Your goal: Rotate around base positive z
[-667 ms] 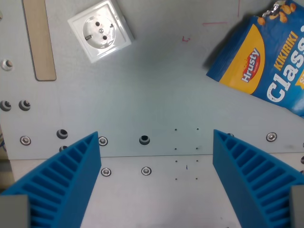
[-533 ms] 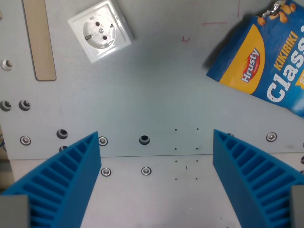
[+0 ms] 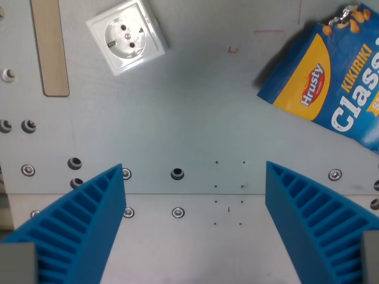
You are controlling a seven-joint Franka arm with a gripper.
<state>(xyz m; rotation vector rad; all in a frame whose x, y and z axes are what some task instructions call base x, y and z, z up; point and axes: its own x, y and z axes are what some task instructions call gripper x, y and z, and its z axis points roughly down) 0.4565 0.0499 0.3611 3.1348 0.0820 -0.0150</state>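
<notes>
Between spread-apart end effector [image 3: 195, 222] fingers: bare table [image 3: 195, 118]; snack bag [image 3: 331, 83] beyond, upper right.

Looking like a lab or workshop bench: a grey metal plate [image 3: 189, 112] is carrying rows of screws [image 3: 177, 212] and drilled holes [image 3: 177, 173], a loose white wall socket [image 3: 126, 36] is lying upper left, and thin red pen marks [image 3: 233, 50] are showing on the surface.

a white wall socket [image 3: 125, 36] lies on the grey worktop [image 3: 189, 112] at upper left, beside a wooden strip [image 3: 49, 47]. a blue snack bag [image 3: 334, 80] lies well apart at upper right.
</notes>
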